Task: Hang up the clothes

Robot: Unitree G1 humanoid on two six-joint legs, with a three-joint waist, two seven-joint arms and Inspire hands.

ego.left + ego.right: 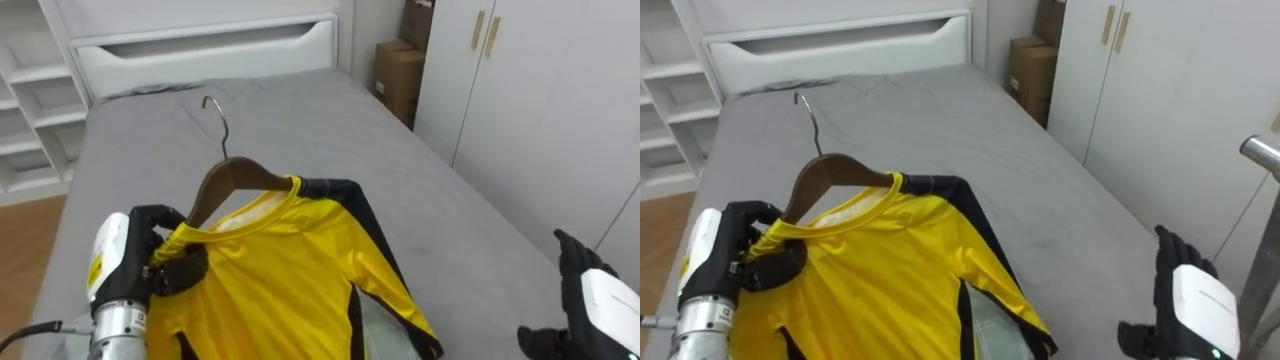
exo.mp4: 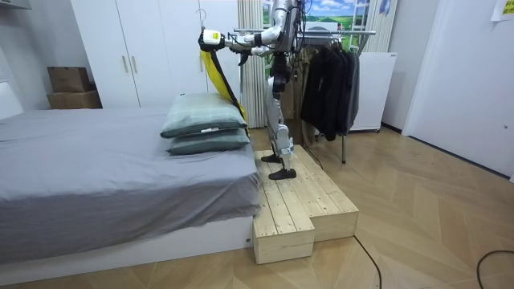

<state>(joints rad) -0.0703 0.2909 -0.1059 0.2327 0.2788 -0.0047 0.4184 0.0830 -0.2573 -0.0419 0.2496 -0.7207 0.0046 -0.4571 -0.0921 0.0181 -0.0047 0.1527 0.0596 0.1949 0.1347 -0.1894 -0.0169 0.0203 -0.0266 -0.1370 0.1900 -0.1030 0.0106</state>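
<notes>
One shirt point(image 1: 290, 270), one hanger point(image 1: 235, 175), two pillows point(image 2: 205, 116), two boxes point(image 2: 71, 80), maybe three dark coats point(image 2: 328, 80), one rack point(image 2: 357, 32)

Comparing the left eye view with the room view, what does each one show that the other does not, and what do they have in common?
Left eye view, close detail: the wooden hanger sits in the collar of the yellow shirt, the left hand has its fingers curled round the shirt's shoulder, and the right hand is open, low on the right.
Room view: the robot stands on a wooden platform between the bed and a clothes rack of dark garments; two pillows.
Both: yellow shirt, left hand, bed.
</notes>
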